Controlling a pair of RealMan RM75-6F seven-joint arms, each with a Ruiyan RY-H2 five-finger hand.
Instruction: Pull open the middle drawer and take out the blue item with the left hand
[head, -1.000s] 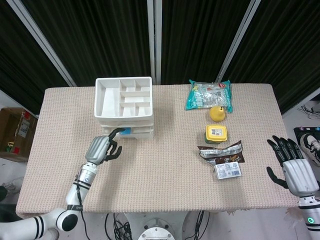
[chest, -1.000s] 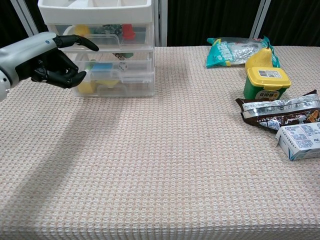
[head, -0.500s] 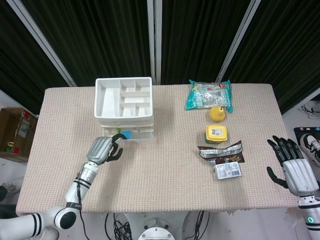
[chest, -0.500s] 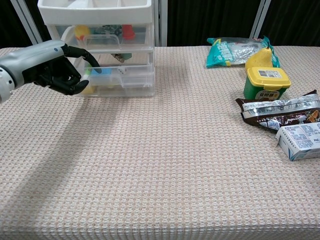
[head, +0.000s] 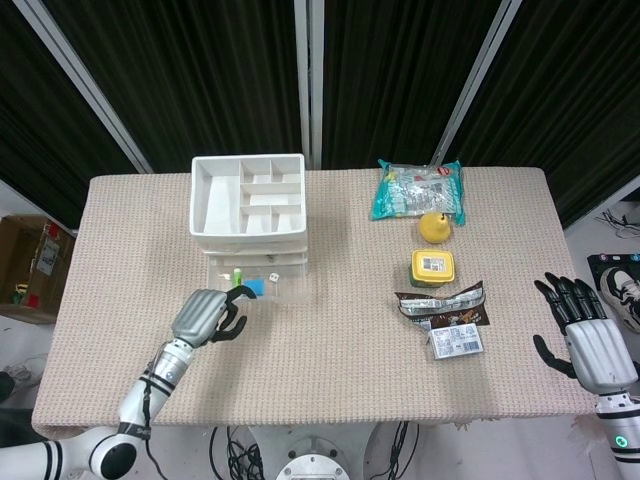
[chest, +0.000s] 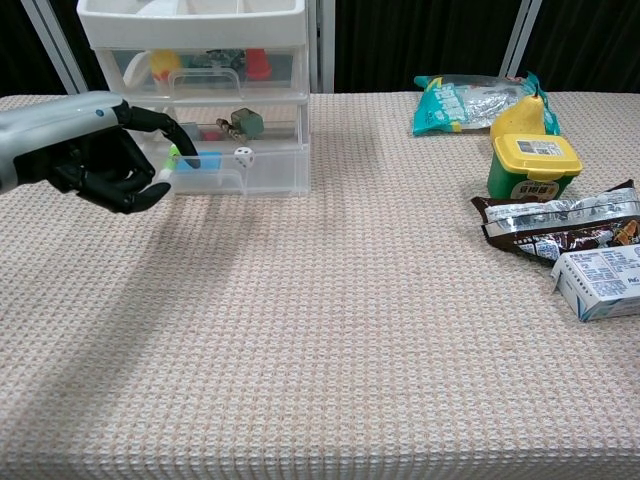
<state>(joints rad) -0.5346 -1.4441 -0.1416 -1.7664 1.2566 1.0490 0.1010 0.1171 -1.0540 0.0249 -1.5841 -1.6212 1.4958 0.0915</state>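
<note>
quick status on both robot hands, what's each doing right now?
Left robot hand: one finger hooked on the clear plastic middle drawer, other fingers curled in; it holds nothing else.
Right robot hand: open, empty, off the table edge.

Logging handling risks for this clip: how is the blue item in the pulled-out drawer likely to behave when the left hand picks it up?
The blue item looks small, flat and blocky, so probably light and stiff, unlikely to roll. It lies low inside the clear middle drawer beside a white die, so the left hand may nudge the die. Its smooth face could slip in a pinch.

Left hand (chest: 95, 150) apparently hooking middle drawer (chest: 250, 170).
</note>
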